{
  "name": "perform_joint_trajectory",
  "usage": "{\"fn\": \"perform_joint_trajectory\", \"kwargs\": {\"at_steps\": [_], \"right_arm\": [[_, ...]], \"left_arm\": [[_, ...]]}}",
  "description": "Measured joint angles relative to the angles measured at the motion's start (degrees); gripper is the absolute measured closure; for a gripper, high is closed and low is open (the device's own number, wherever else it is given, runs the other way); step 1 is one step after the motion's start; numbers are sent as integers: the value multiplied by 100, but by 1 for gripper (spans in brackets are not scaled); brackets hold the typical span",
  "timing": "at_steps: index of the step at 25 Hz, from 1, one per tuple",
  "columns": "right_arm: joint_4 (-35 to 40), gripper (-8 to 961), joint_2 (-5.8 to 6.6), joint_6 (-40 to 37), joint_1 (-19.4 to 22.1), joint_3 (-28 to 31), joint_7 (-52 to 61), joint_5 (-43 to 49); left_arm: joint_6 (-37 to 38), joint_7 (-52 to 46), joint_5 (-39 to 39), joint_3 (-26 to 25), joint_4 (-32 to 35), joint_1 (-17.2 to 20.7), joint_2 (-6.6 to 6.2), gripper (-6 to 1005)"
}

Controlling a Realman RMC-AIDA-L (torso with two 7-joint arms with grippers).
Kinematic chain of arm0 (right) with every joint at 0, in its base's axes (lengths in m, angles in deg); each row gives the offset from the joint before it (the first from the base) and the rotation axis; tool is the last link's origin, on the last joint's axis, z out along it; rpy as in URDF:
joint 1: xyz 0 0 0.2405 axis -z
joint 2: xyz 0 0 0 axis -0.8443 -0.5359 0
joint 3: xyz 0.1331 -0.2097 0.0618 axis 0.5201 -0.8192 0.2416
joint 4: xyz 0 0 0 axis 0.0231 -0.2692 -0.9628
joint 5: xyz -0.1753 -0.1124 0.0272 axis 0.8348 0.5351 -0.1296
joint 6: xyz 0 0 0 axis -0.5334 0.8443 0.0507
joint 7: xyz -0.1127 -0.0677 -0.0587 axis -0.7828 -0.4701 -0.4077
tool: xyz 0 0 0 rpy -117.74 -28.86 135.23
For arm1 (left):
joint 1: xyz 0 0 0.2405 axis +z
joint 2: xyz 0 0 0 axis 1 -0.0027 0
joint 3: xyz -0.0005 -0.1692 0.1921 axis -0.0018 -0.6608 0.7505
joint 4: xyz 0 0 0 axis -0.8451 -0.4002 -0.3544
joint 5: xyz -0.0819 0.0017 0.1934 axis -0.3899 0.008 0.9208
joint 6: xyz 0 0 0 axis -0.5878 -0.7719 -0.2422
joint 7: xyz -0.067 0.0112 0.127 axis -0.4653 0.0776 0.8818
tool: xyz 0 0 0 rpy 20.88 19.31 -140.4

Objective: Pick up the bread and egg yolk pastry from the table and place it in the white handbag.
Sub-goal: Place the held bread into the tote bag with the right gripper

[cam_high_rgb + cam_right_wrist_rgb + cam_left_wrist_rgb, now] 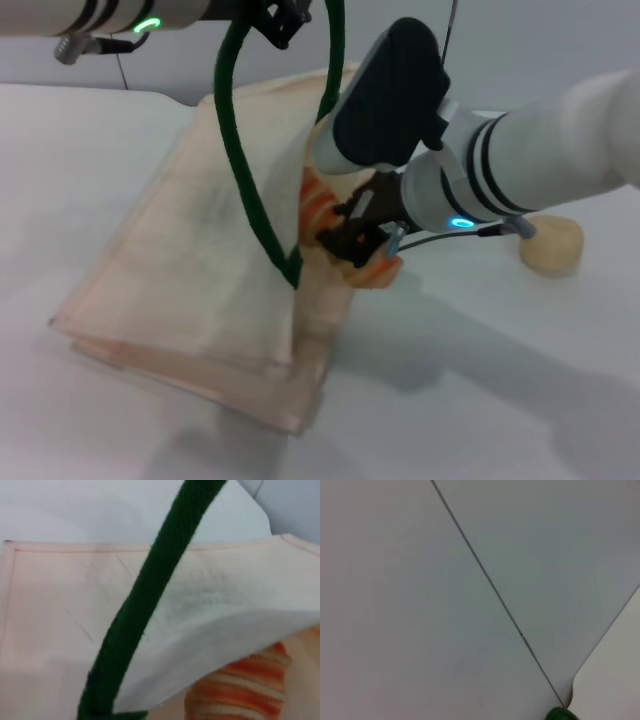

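My right gripper [362,242] is clamped on the bread [340,225], holding it at the bag [200,260] mouth, partly under the raised top layer. My left gripper [283,20], far and high, holds up a green handle [245,170]; I cannot tell how its fingers sit. Count: one bread, one pastry [551,245], one bag. The pastry sits on the table [500,400] at right, well apart from the bag. The table is white; a grey wall [560,40] stands behind it.

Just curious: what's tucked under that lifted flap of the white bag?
The bread pokes out from under the white handbag flap, held by the right hand. Its far end is covered.
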Motion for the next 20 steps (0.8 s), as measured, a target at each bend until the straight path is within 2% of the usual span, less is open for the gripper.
{"fn": "perform_joint_trajectory", "kwargs": {"at_steps": [7,11,20], "right_arm": [[-286,665,-5,589,-186,-178,-60,-31],[-689,672,-4,859,-439,-271,-74,-217],[-1255,683,8,1219,-637,-293,-124,-276]], "left_arm": [[14,-53,0,174,-11,-112,5,864],[22,-69,1,268,-33,-151,5,864],[42,-91,26,430,-58,-224,0,864]]}}
